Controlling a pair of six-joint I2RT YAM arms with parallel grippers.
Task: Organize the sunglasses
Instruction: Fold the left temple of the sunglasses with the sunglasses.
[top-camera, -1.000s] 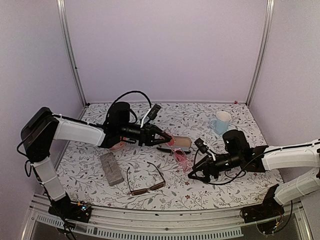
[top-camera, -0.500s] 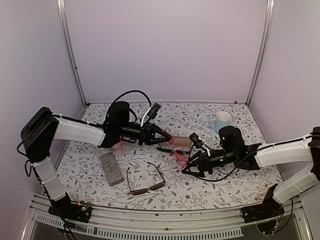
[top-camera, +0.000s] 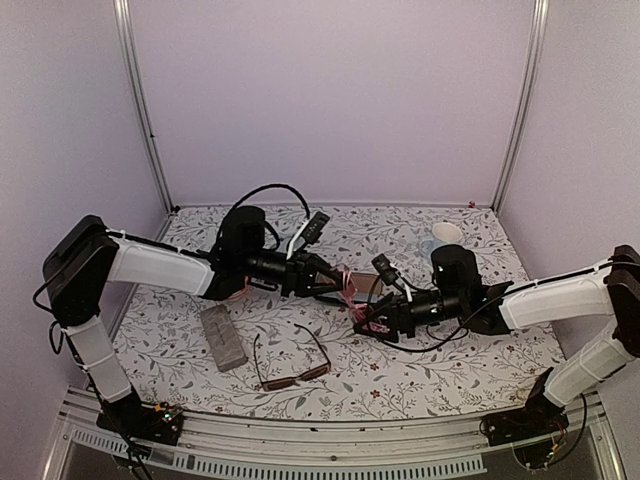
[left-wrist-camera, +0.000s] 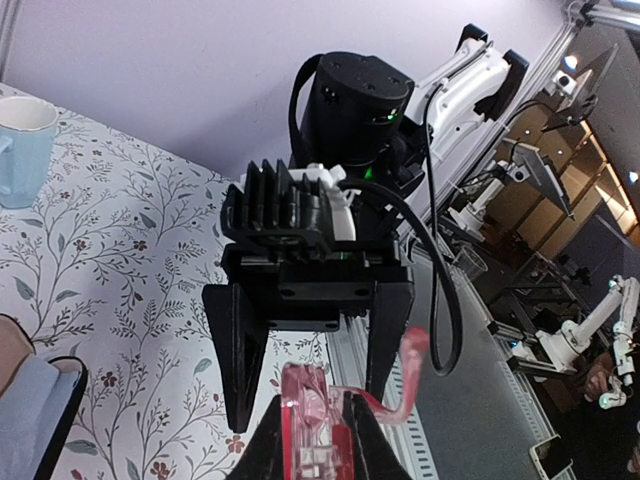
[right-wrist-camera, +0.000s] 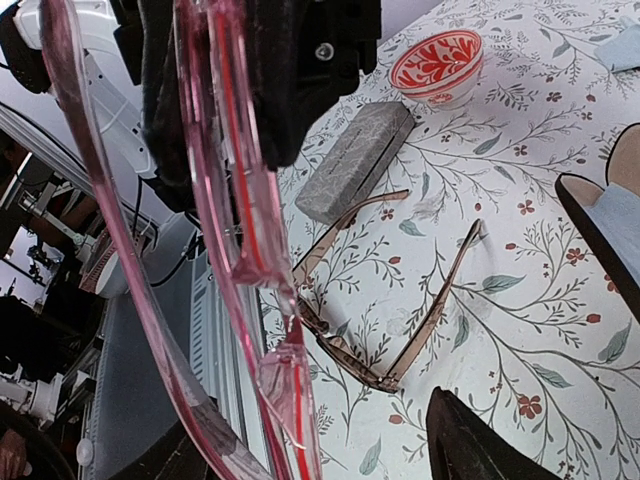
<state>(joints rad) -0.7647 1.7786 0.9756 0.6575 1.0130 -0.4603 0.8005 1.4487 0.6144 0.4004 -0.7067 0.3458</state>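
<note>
Pinching the pink-red sunglasses (left-wrist-camera: 308, 415) by one end of their front, the left gripper (top-camera: 338, 283) holds them in the air above the middle of the table (top-camera: 480, 350), its fingers closed tight on the translucent plastic. From above, the pair is little more than a pink streak between the two arms, and how it is turned cannot be read there. The right gripper (top-camera: 360, 322) faces it head-on with its jaws spread wide and nothing clamped. In the left wrist view the frame's tip sits in the gap between those jaws, and one curled pink temple lies just beside a jaw, though contact cannot be made out. The left part of the right wrist view is crossed by the blurred pink rim and temple, with both of its own dark fingertips showing at the bottom edge. The brown sunglasses (top-camera: 297, 377) lie unfolded on the table near the front edge, lenses toward the arm bases, just beside the grey case (top-camera: 222, 338). The black oval case (right-wrist-camera: 605, 225) is open but largely hidden behind the grippers and cut off at the picture edge. The mug (top-camera: 447, 235) is half covered by the right arm. A red-patterned bowl (right-wrist-camera: 437, 62) shows clearly only from the right wrist.
</note>
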